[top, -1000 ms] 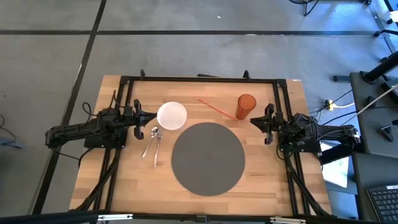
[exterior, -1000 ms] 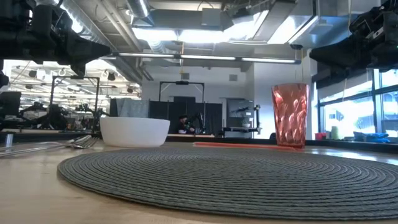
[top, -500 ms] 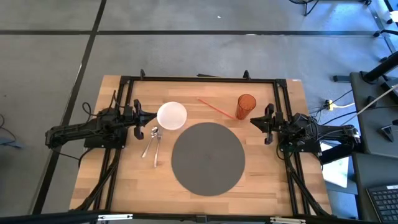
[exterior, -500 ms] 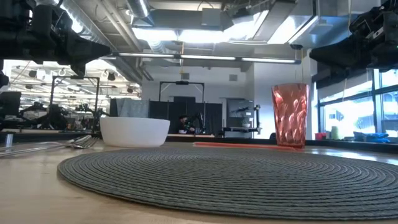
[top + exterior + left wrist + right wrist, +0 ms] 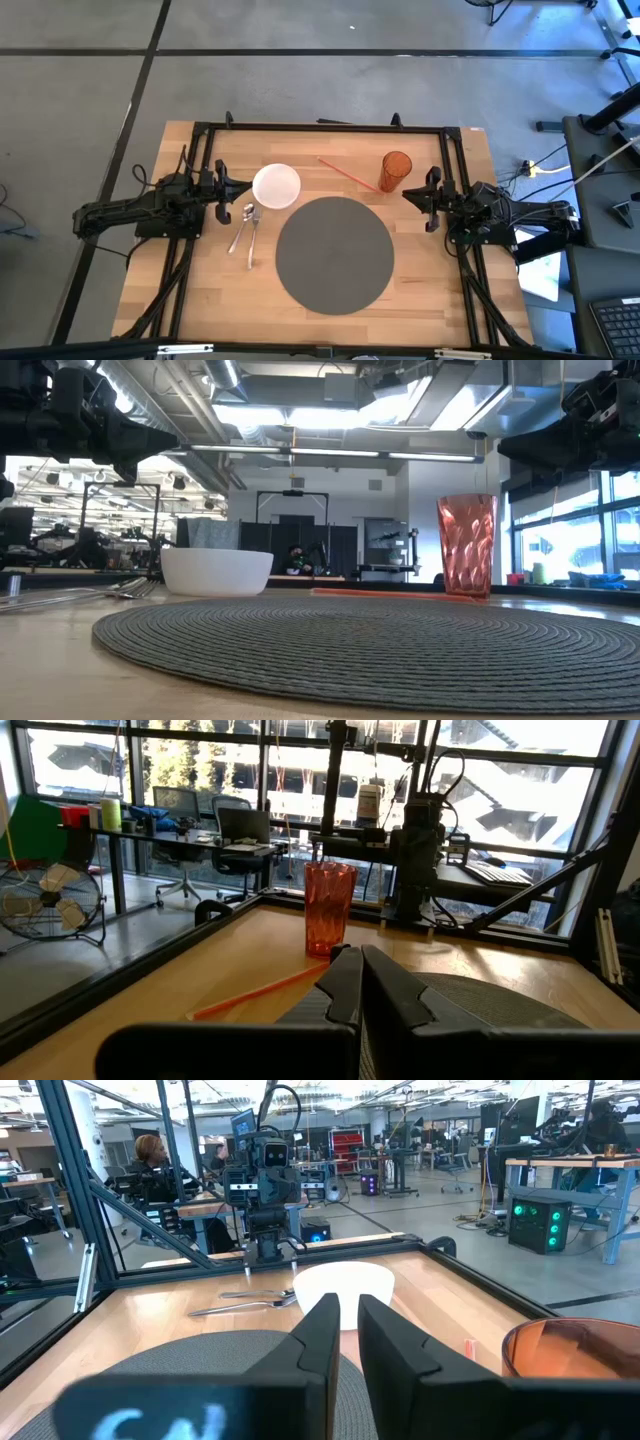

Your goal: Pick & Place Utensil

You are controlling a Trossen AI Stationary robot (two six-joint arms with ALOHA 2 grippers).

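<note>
Two metal utensils, a spoon (image 5: 246, 216) and a second piece (image 5: 253, 238), lie flat on the wood left of the round grey placemat (image 5: 334, 254); in the right wrist view the utensils (image 5: 245, 1302) show beside the white bowl (image 5: 276, 186). An orange-red tumbler (image 5: 396, 168) stands upright at the far right, an orange straw (image 5: 347, 173) lying next to it. My left gripper (image 5: 226, 185) hovers shut at the table's left, just beyond the utensils. My right gripper (image 5: 413, 195) hovers slightly open at the table's right, near the tumbler.
A black frame (image 5: 330, 127) borders the table top. Bare wood lies along the near edge (image 5: 250, 300) on both sides of the placemat. In the right wrist view a person (image 5: 152, 1158) sits in the room beyond the table.
</note>
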